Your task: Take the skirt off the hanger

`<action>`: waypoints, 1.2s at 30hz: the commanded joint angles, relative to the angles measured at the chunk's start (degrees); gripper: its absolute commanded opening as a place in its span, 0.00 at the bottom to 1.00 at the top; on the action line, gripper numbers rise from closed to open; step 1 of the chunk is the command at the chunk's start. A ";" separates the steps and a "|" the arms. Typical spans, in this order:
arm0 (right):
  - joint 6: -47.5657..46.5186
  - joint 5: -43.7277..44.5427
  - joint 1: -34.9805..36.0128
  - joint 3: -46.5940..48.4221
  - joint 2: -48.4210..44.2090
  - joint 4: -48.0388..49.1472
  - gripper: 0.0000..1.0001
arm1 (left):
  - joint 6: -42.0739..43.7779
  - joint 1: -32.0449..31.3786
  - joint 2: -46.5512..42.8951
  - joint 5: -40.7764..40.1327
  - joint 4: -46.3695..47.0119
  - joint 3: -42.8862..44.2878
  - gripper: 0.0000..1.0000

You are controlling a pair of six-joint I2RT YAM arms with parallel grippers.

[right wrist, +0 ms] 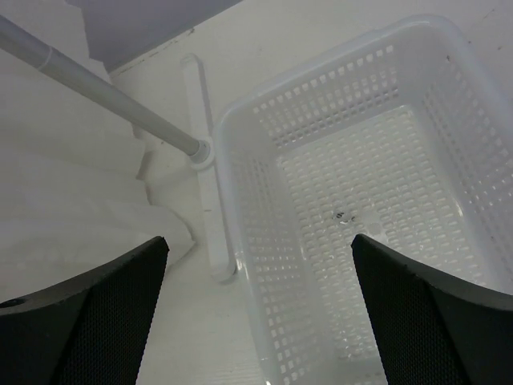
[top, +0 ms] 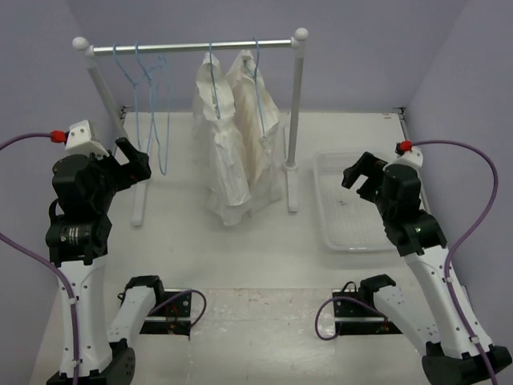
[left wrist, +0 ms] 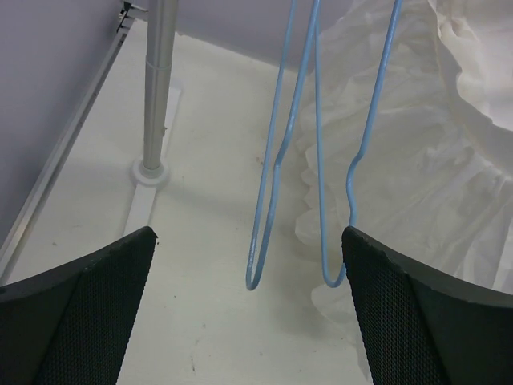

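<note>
Thin, crinkled and limp, the bright-white skirt (top: 223,160) hangs on a blue wire hanger (top: 212,76) from the round metal rail (top: 176,48), beside a creamier garment (top: 263,140), while the left gripper (top: 136,160) and right gripper (top: 361,178) hold their dark jaws spread, empty.

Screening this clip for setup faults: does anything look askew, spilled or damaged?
Nothing stands out. The skirt and the off-white garment hang on the rail, two blue hangers hang bare, and the basket sits upright. The left tool and right tool are open, holding nothing.
</note>
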 commanded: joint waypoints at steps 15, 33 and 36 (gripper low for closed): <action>-3.83 -3.00 0.05 2.36 -0.52 5.48 0.99 | -1.63 -0.57 7.31 19.40 6.95 9.71 1.00; -6.57 -4.15 0.05 2.98 0.10 8.04 0.99 | 0.38 -38.35 30.51 5.10 11.79 32.36 1.00; -6.92 -3.53 0.05 2.80 -0.34 7.68 0.99 | 0.92 -41.27 36.84 0.98 12.76 36.68 1.00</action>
